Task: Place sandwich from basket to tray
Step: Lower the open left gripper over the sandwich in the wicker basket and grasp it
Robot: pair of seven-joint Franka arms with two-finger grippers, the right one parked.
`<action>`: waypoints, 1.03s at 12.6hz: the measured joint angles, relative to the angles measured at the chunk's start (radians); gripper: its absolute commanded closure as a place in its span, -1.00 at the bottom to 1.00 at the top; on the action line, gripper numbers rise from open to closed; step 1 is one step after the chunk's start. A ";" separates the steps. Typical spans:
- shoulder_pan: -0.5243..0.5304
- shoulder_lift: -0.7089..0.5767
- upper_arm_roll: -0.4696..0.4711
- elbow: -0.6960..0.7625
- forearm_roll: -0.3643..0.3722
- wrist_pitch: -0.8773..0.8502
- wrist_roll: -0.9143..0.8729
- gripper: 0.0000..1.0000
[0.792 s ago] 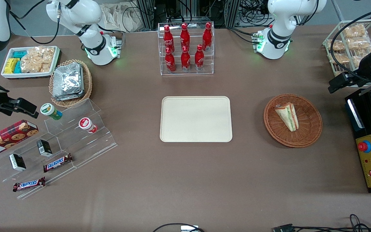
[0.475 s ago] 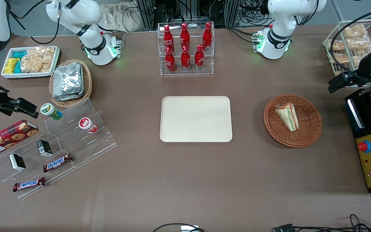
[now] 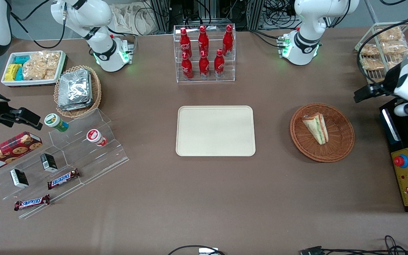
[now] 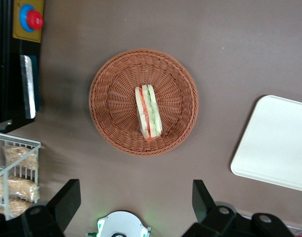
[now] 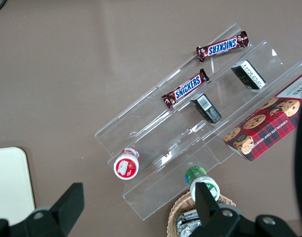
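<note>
The sandwich [image 3: 316, 128] [image 4: 148, 112], a wrapped triangular wedge with green and pink layers, lies on its side in the reddish-brown basket [image 3: 345, 141] [image 4: 108, 118]. The cream tray [image 3: 215, 131] [image 4: 279, 143] sits bare at the table's middle, beside the basket. My gripper [image 3: 368, 92] [image 4: 136, 202] hangs high above the table at the working arm's end, just off the basket's rim and a little farther from the front camera. It is open, with nothing between its black fingers [image 4: 66, 200].
A black control box with a red button [image 3: 404, 156] stands beside the basket. A wire rack of snack bags [image 3: 384, 46] is farther back. The arm's base [image 3: 301, 46] and an acrylic bottle rack [image 3: 204, 53] stand at the back edge.
My gripper and wrist have moved down slightly and a little toward the basket. The sandwich, basket and tray have not moved.
</note>
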 measured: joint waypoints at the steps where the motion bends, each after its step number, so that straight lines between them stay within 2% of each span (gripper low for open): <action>1: 0.000 -0.009 -0.001 -0.077 0.000 0.070 -0.038 -1.00; 6: -0.002 -0.034 -0.003 -0.494 0.000 0.491 -0.236 -1.00; 9: -0.005 -0.001 -0.006 -0.587 0.000 0.608 -0.306 -1.00; 13: -0.006 0.027 -0.008 -0.705 0.000 0.769 -0.312 -0.99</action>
